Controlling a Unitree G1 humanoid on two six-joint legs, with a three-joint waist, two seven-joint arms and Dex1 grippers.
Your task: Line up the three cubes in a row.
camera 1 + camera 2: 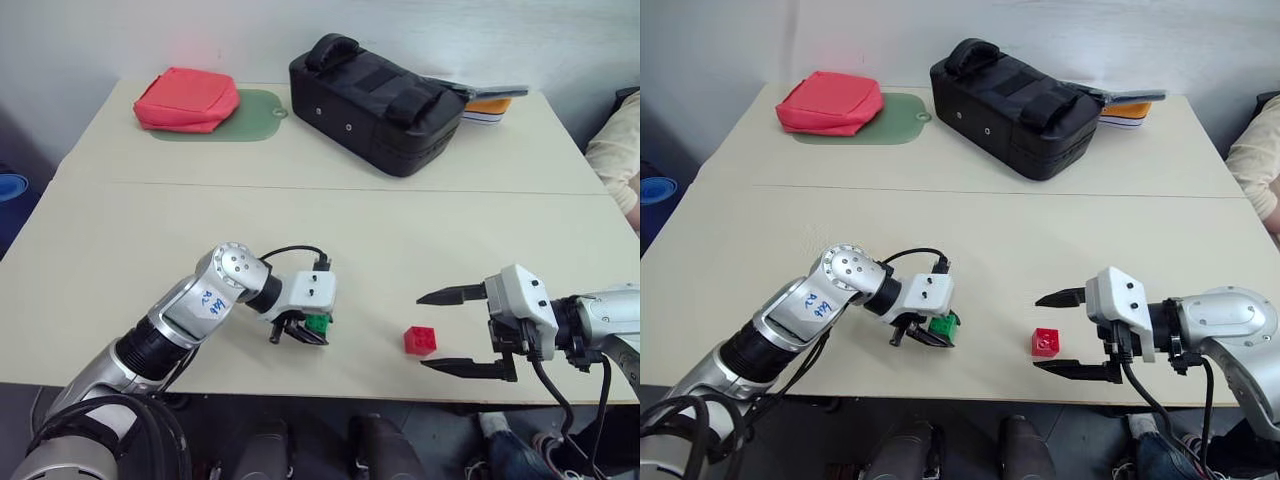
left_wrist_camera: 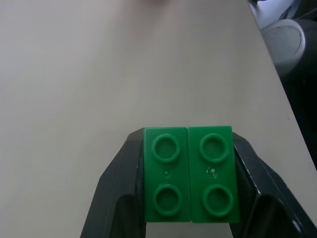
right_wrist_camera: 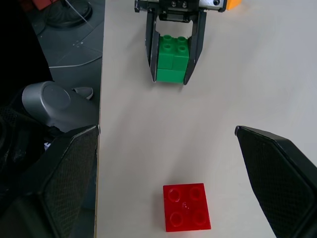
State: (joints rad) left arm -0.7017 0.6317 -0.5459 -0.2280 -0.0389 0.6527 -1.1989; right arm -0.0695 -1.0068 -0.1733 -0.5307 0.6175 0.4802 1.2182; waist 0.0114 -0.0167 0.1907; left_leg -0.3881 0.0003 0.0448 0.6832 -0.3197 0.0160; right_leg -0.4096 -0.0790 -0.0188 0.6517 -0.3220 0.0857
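We take the red cube near the table's front edge as our landmark. Our left gripper pinches the green cube between its fingers, well to the left of the red cube. Our right gripper stands spread wide just to the right of the red cube, not touching it. A flat orange-and-white item peeks out behind the left gripper in the right wrist view.

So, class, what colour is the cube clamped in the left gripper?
Green, clearest in the left wrist view.
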